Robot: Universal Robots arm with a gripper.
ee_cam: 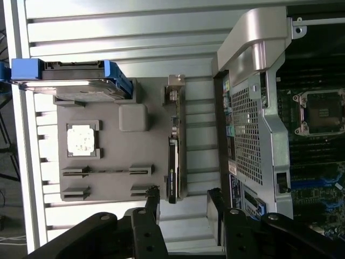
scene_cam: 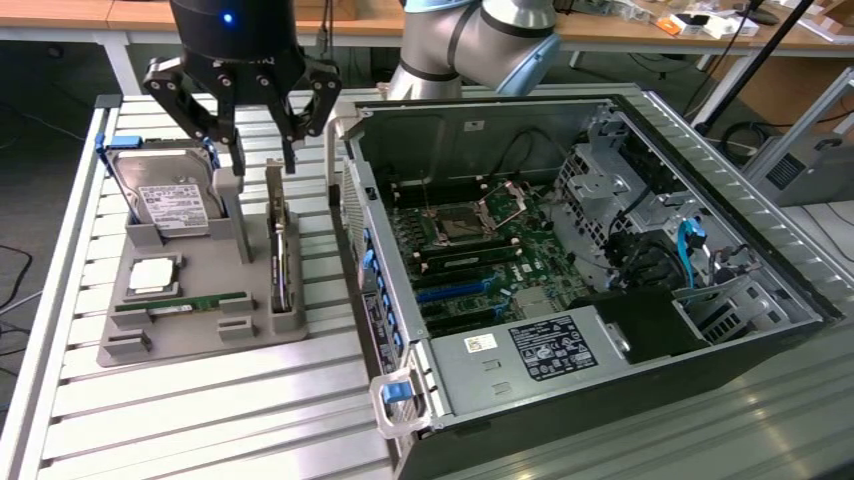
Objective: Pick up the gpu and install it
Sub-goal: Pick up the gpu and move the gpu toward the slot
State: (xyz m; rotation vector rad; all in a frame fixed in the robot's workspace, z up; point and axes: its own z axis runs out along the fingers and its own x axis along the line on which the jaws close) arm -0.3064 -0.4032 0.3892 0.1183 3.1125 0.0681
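Tool [scene_cam: 258, 160] [ee_cam: 183, 194] spread wide, nothing pinched. It hangs over the grey fixture [scene_cam: 200, 345] [ee_cam: 113, 156], w/ the black fingers [ee_cam: 152, 197] roughly in line w/ the gpu. Can't tell how much height separates tool and card.

The gpu [scene_cam: 278, 245] [ee_cam: 173, 156] stands on edge in a slot along the fixture's side nearest the PC case. Its silver bracket end is far and its dark board runs toward the near end. It is upright and seated in the slot.

Other parts on the same fixture, twd the ext. view's left of the gpu:
- HDD [scene_cam: 171, 195] [ee_cam: 70, 81] w/ white label, propped tilted at the far end, blue clips at its sides.
- CPU [scene_cam: 151, 275] [ee_cam: 82, 140] flat in a square pocket, mid-fixture.
- RAM stick [scene_cam: 180, 300], narrow and green, lying near the CPU on its near side.

The fixture sits on the ribbed aluminium bench [scene_cam: 200, 420] [ee_cam: 108, 32].

PC case [scene_cam: 627, 100] [ee_cam: 253, 43] is just beside the fixture on the ext. view's right, side panel off. The mobo [scene_cam: 481, 240] is exposed w/ its blue slots showing. PSU [scene_cam: 534, 350] sits at the case's near end, cables and drive cage twd its right.
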